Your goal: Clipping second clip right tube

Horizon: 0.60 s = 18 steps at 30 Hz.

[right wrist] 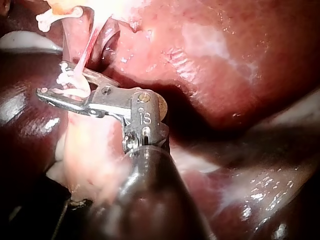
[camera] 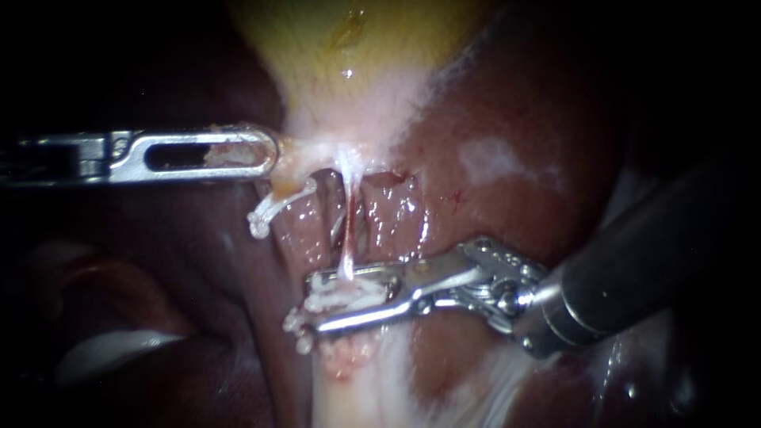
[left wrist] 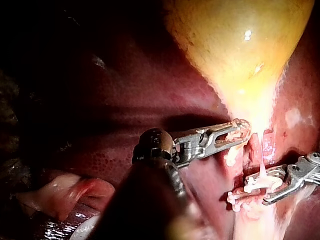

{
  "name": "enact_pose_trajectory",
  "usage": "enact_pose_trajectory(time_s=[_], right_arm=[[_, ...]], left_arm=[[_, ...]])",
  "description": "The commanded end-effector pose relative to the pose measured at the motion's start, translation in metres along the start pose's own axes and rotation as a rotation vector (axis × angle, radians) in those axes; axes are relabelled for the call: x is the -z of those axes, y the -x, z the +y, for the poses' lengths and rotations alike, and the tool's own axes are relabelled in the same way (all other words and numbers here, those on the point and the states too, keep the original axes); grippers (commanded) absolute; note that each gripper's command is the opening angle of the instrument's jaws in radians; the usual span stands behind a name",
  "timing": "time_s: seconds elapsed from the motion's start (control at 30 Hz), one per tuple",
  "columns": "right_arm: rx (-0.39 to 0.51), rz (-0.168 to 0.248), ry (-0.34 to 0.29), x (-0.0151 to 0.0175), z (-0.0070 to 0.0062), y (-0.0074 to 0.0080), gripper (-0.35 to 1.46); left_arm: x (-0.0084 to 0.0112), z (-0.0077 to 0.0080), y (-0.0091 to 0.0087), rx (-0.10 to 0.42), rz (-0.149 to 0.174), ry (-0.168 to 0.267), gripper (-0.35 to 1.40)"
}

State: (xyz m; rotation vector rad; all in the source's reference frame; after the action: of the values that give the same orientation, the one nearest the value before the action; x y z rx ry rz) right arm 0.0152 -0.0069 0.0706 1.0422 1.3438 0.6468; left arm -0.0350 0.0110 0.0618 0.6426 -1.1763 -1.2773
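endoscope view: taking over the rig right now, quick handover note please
Left instrument: jaws shut on the gallbladder at its neck, holding it up.
Right instrument: jaws partly open around a white clip, set across the right tube low down.
Also there: an upper clip just below the left jaws, and lower clip pieces at the right jaw tips; I cannot tell how many.
Done: the clip is around the tube.
Left: I cannot tell if it is latched. Probably squeeze fully, open, back out.
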Motion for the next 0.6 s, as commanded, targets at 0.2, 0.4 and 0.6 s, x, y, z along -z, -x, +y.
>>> enact_pose_trajectory(time_s=[0.2,0.4,0.6], right_arm=[[-0.049,0.029,0.055,0.0007,0.0002,0.0,-0.35],[-0.049,0.017,0.08,0.0019,0.0004,0.0002,-0.35],[-0.049,0.018,0.081,0.002,0.0006,0.0002,-0.35]], left_arm=[[-0.0001,0.0001,0.0,0.0,0.0,0.0,-0.35],[-0.0001,0.0001,0.0,0.0,0.0,0.0,-0.35],[-0.0001,0.0001,-0.0001,-0.001,-0.001,0.001,-0.35]])
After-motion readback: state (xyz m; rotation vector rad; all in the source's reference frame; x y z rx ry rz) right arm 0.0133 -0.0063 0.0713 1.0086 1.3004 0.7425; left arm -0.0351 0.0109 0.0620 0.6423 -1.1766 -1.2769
